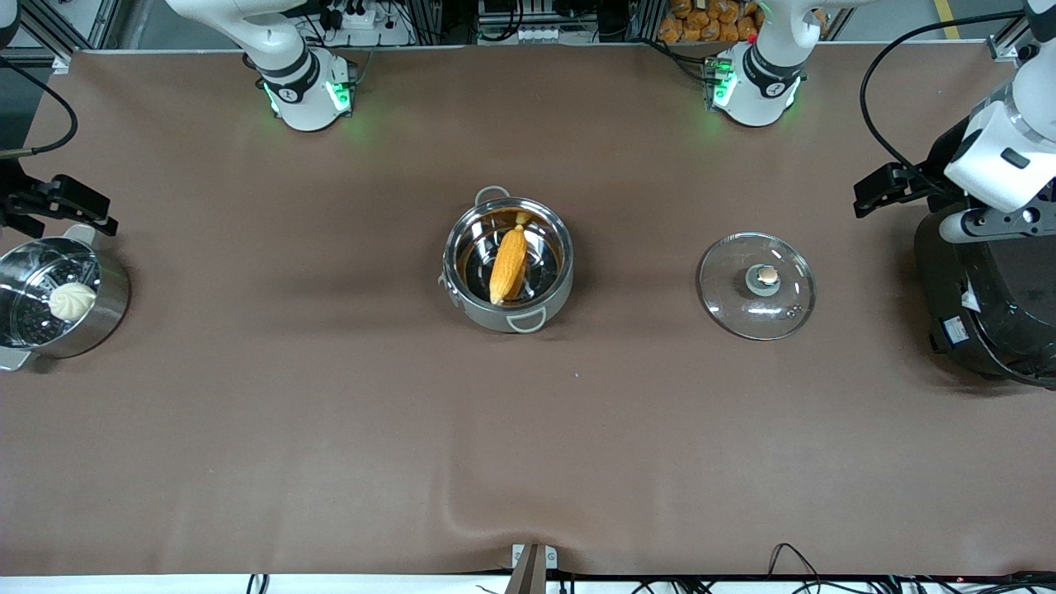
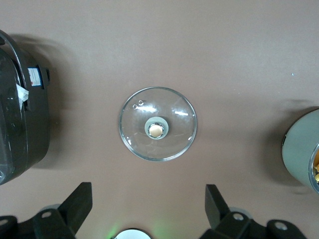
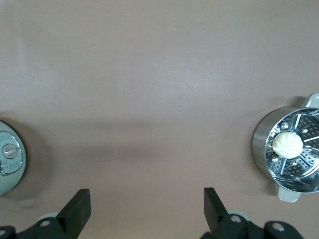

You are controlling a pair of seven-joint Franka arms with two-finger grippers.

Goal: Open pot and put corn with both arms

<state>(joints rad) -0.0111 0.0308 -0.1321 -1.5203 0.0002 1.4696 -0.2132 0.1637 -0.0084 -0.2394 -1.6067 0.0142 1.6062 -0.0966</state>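
Note:
The steel pot stands open at the table's middle, with the yellow-orange corn lying inside it. Its glass lid lies flat on the cloth beside the pot, toward the left arm's end, knob up. The lid also shows in the left wrist view, and the pot's edge shows at that view's border. My left gripper is open and empty, up in the air beside the rice cooker; in its own view the fingers stand wide apart. My right gripper is open and empty above the steamer pot, fingers wide apart in its own view.
The steamer pot with a white bun stands at the right arm's end and shows in the right wrist view. The big black rice cooker stands at the left arm's end. Brown cloth covers the table.

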